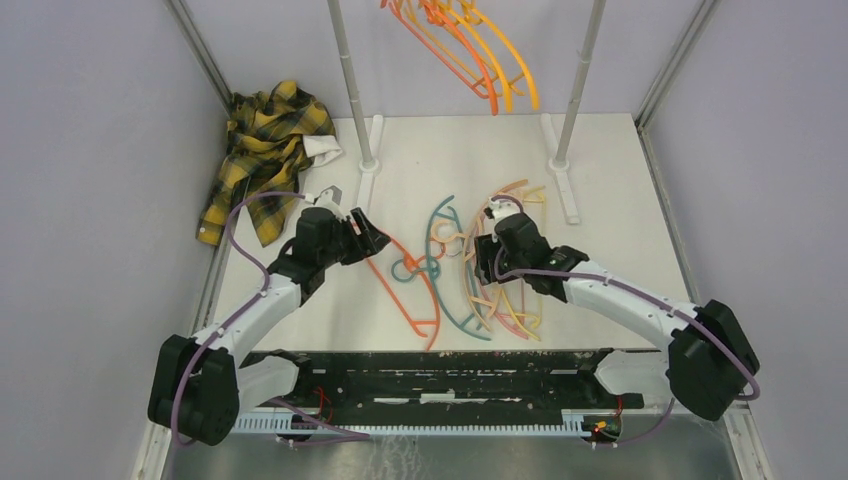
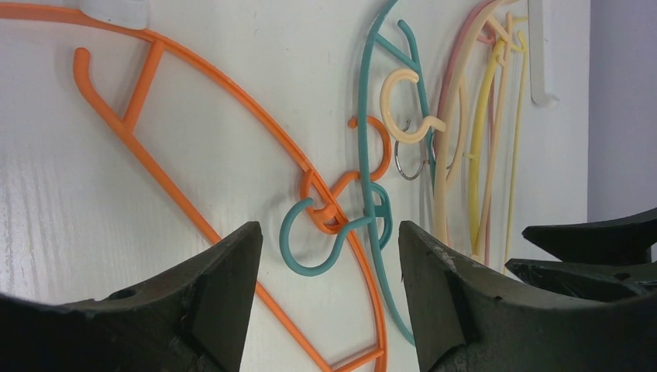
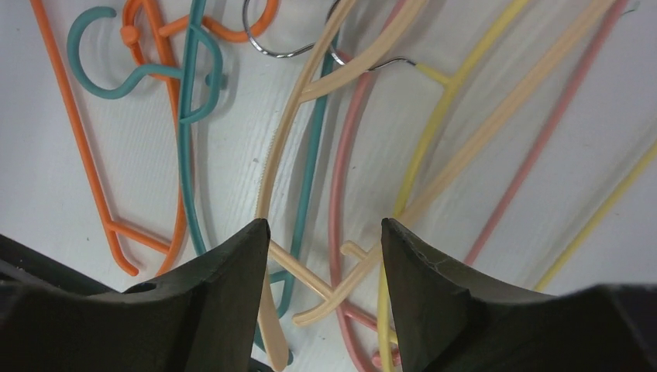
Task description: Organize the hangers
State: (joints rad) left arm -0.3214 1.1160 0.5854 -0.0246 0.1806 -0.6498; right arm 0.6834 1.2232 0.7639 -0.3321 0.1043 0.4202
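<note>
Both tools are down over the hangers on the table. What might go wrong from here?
1. The orange hanger and teal hanger look hooked together between the open jaws of the left tool; lifting one would likely drag the other.
2. The right tool straddles several crossed pale hangers, so closing may catch more than one.
3. The tools sit close together and might collide.

Top camera: fixed, high behind arm bases, looks down and forward over whole table (image 1: 620, 200). Far enough back to hold both arms, left arm on left side.

Left wrist camera: rides wrist, looks past own fingers (image 2: 221, 302). Sits close over tabletop, hangers (image 2: 232, 101) fill frame.

Right wrist camera: same setup, own fingers (image 3: 225, 294) at bottom edge, just as near.

Both wrist views share teal hook (image 2: 313, 271). Top view shows same spot mid-table, small.
</note>
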